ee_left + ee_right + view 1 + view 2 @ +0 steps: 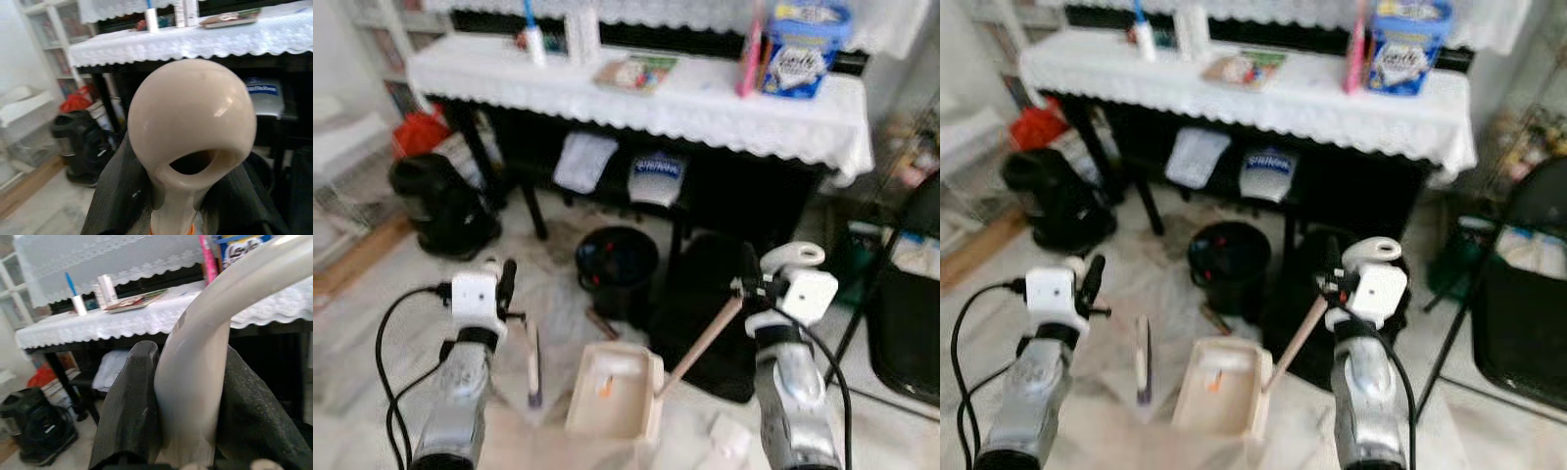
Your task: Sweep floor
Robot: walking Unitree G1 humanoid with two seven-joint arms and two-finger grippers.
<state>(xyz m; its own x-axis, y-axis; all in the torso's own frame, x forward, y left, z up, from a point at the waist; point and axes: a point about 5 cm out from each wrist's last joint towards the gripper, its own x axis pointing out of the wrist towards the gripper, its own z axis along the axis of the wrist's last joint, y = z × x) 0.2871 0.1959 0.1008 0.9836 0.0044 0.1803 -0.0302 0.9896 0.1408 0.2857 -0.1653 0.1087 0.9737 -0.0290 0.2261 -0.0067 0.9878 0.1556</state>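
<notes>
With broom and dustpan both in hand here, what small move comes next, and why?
Probably lower the dustpan, held by the right gripper, flat to the floor. The left gripper holds the broom beside it, and an orange scrap already lies inside.

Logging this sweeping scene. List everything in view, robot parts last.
dustpan: 1, cream, on floor between the arms, small orange scrap inside
dustpan handle: 1, cream, in right gripper
brush: 1, cream handle, in left gripper, reaching to floor
bin: 1, black, floor under table
table: 1, black, white lace cloth
box: 1, blue, on table, right
booklet: 1, colourful, on table
appliance: 1, black, floor left
left gripper: black fingers shut on brush
right gripper: black fingers shut on dustpan handle
</notes>
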